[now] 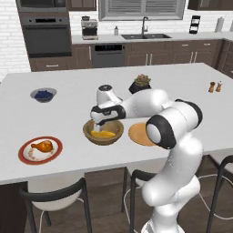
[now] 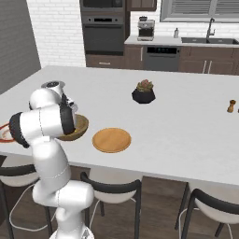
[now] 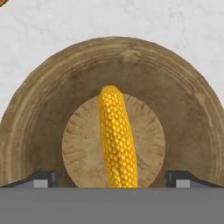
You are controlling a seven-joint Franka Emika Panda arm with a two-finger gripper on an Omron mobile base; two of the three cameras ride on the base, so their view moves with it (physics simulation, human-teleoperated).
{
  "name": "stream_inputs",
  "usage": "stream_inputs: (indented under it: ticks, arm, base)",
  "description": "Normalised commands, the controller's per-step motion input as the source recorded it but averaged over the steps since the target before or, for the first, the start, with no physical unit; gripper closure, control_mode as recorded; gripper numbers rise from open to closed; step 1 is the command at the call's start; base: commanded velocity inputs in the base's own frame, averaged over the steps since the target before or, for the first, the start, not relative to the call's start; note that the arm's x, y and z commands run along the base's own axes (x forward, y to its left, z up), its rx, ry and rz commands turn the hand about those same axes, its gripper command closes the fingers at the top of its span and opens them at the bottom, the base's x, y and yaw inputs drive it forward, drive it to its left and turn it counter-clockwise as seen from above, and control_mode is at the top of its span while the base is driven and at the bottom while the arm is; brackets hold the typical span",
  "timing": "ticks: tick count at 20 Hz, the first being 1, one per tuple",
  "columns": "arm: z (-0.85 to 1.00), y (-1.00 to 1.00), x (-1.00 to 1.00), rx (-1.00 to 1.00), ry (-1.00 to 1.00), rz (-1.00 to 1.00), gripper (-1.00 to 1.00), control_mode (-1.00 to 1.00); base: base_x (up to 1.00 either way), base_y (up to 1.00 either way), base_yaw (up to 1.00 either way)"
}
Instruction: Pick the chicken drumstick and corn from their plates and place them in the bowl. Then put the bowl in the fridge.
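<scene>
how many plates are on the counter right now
2. The red-rimmed plate sits near the counter's front left edge with the chicken drumstick on it. The plain wooden plate lies bare just right of the bowl, partly hidden by the arm in the left view.

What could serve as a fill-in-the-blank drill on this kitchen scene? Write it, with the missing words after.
1. The corn lies inside the wooden ____.
2. The chicken drumstick sits on the plate with the ____ rim.
3. The tan plate holds ____.
4. The gripper hangs over the bowl with its jaws ____.

Missing words: bowl; red; nothing; open
</scene>
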Motion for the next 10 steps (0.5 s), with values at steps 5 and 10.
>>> stream_inputs:
  ticks: [5,10]
  arm:
    - [0.65,-0.61,-0.98,0.04,-0.1,-0.31,-1.0,-1.0]
    - [0.69,-0.87,-0.6,0.02,0.0,-0.48,-1.0,-1.0]
  base:
    - [0.0,0.0,0.0]
    - [0.0,0.0,0.0]
